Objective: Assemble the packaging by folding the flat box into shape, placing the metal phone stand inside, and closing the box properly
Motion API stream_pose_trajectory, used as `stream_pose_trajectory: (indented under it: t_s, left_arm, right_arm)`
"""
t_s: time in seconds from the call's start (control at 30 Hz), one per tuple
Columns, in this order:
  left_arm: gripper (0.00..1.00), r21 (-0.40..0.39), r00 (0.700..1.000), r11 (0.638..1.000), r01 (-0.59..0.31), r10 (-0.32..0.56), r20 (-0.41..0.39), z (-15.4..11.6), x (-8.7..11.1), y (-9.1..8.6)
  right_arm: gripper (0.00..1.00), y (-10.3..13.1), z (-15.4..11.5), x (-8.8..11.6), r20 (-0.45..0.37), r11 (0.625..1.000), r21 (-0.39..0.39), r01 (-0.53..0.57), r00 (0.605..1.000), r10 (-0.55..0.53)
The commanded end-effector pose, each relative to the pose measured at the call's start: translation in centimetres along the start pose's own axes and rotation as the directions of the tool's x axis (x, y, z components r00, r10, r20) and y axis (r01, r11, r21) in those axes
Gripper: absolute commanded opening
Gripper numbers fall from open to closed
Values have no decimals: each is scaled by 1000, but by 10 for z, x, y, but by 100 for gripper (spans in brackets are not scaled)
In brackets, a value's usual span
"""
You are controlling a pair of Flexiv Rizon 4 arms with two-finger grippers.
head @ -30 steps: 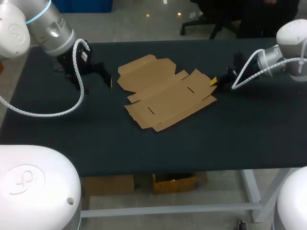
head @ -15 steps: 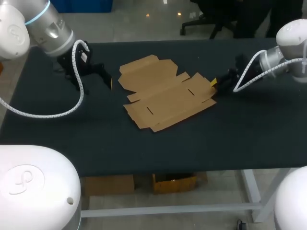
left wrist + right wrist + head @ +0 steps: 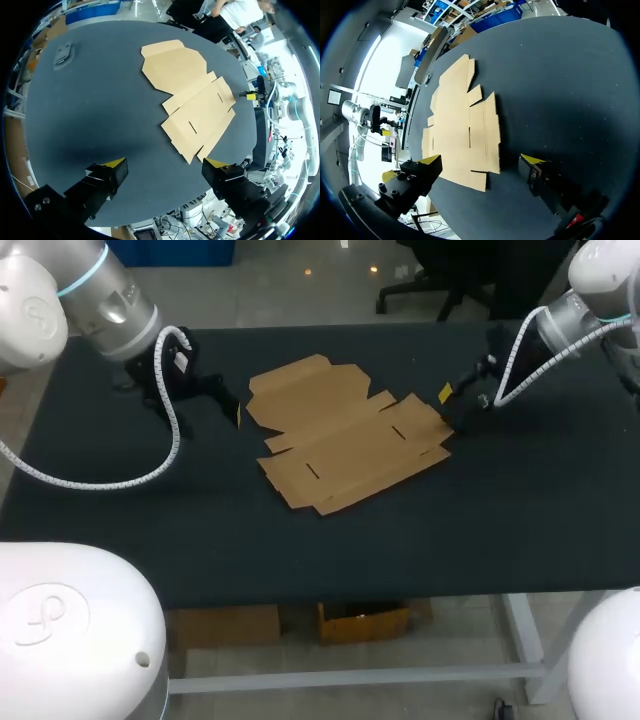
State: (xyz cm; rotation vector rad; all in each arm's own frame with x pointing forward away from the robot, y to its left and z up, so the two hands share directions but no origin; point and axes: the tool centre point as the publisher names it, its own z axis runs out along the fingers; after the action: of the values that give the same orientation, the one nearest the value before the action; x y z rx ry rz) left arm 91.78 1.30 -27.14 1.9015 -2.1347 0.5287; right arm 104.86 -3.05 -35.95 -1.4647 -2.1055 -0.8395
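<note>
The flat box (image 3: 345,435) lies unfolded in the middle of the bench (image 3: 520,500). The left end effector (image 3: 165,162) stands released near one end, the right end effector (image 3: 481,160) released beside the other.

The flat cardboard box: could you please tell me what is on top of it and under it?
Nothing rests on the flat box; it lies on the black table. Anything beneath is covered.

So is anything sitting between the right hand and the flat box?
Nothing visible. The right hand is open and already at the near edge of the flat box, with only bare table beside it. The left hand is open too, back from the far edge.
</note>
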Motion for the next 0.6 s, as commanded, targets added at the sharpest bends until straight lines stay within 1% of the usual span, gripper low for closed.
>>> stream_pose_trajectory:
  t_s: [0.03,0.1,0.13,0.6]
  left_arm:
    - [100,-4,1000,1000,-3,3,-3,4,2,-3]
    - [100,-6,1000,1000,-7,7,-2,4,4,-3]
    - [100,-9,1000,1000,-10,10,22,2,4,-3]
    - [100,-9,1000,1000,-10,10,22,2,4,-3]
  right_arm:
    - [100,9,-2,-2,14,990,138,4,1000,-6]
    - [100,9,-2,-2,14,990,138,4,1000,-6]
    - [100,9,-2,-2,14,990,138,4,1000,-6]
    - [100,9,-2,-2,14,990,138,4,1000,-6]
